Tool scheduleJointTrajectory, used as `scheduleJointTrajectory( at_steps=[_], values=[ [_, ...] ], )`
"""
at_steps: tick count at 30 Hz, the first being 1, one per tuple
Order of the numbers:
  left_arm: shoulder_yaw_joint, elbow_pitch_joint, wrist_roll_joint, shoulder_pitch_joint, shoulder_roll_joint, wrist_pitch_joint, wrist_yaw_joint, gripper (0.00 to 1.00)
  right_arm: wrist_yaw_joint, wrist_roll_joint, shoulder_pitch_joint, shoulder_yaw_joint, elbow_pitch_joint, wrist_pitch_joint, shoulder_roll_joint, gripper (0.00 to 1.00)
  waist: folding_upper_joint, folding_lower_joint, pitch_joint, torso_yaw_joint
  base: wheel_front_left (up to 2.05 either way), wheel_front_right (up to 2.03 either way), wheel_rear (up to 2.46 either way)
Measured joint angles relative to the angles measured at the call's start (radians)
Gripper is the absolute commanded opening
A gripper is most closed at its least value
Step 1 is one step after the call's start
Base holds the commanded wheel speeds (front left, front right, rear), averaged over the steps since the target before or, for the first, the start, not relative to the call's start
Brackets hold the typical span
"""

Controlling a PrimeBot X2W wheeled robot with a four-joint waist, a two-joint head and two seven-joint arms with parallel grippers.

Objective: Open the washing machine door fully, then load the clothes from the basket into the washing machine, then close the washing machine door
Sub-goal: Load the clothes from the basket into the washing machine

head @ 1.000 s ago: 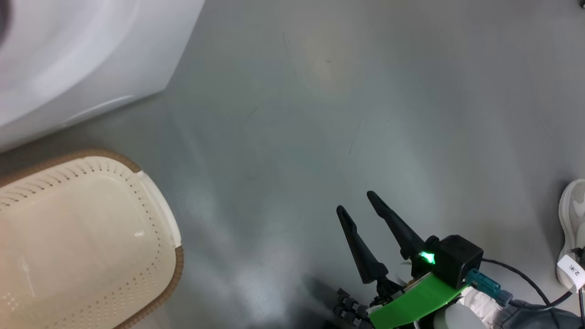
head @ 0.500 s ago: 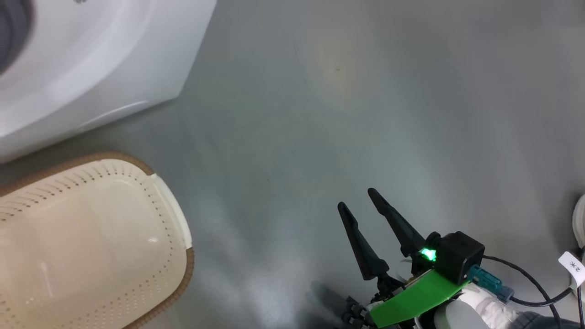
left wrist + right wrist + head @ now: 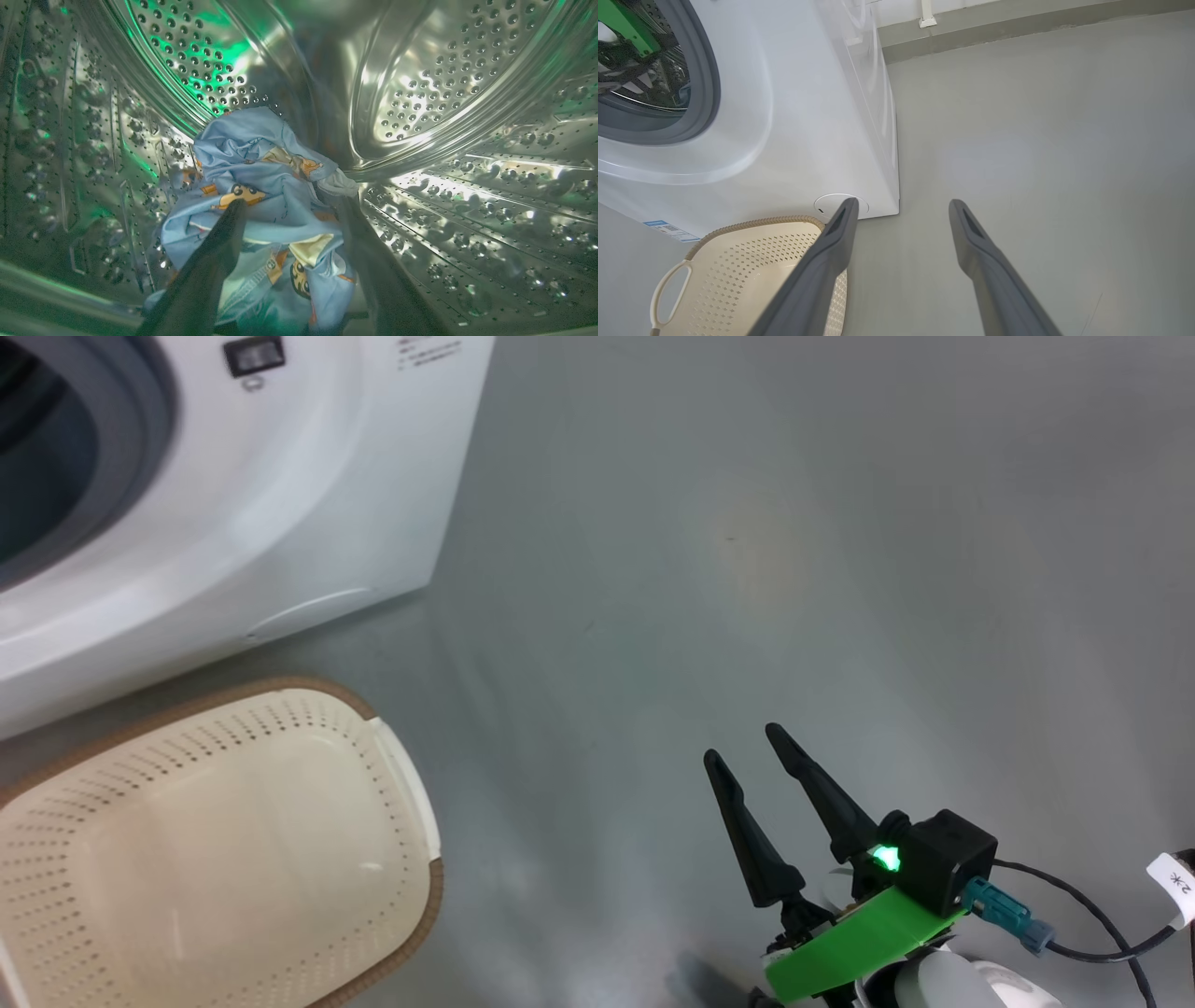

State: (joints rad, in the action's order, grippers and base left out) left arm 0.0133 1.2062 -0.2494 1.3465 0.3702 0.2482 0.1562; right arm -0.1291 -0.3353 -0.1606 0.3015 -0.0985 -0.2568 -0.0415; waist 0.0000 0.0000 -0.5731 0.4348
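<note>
Left gripper (image 3: 294, 214) gapes over crumpled blue clothes (image 3: 261, 177) in the perforated steel drum (image 3: 444, 70); right gripper (image 3: 740, 744) gapes near a tag (image 3: 1178, 887), perhaps "2*".

My right gripper (image 3: 742, 744) carries two long black fingers (image 3: 750, 840) that taper to blunt points. Behind them I see a black cube camera (image 3: 948, 859) with a small green light (image 3: 885, 857), seated on a bright green bracket (image 3: 859, 943). A teal plug (image 3: 1004, 905) feeds a thin black cable (image 3: 1092, 919), and a white tag (image 3: 1174, 882) bears small black marks. The left gripper (image 3: 293, 205) has fingers just as dark and slim.
</note>
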Motion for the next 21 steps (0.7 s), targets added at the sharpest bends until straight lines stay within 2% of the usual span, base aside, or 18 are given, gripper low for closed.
scheduleJointTrajectory(
  at_steps=[3, 10, 12, 13, 21],
  values=[
    [-0.009, -0.021, -0.016, -0.053, -0.025, 0.004, -0.002, 1.0, 0.0, 0.022, 0.001, -0.004, -0.002, 0.0, 0.0, 1.0, 0.0, 0.0, 0.02, -0.02, 0.0, 0.0, 0.0],
    [-0.021, -0.179, -0.02, -0.187, -0.083, 0.008, -0.013, 1.0, 0.0, 0.036, 0.016, -0.024, -0.007, 0.0, -0.001, 1.0, 0.0, 0.0, 0.065, -0.061, 0.0, 0.0, 0.0],
    [-0.051, -0.259, -0.039, -0.27, -0.132, 0.008, -0.021, 1.0, 0.0, 0.037, 0.019, -0.027, -0.012, 0.0, -0.002, 1.0, 0.0, 0.0, 0.089, -0.084, 0.0, 0.0, 0.0],
    [-0.051, -0.259, -0.039, -0.27, -0.132, 0.008, -0.021, 1.0, 0.0, 0.037, 0.019, -0.027, -0.012, 0.0, -0.002, 1.0, 0.0, 0.0, 0.089, -0.084, 0.0, 0.0, 0.0],
    [-0.083, -0.453, -0.027, -0.545, -0.261, 0.008, -0.042, 1.0, 0.0, 0.043, 0.046, -0.051, -0.018, 0.0, -0.025, 1.0, 0.0, 0.0, 0.19, -0.151, 0.0, 0.0, 0.0]
  ],
)
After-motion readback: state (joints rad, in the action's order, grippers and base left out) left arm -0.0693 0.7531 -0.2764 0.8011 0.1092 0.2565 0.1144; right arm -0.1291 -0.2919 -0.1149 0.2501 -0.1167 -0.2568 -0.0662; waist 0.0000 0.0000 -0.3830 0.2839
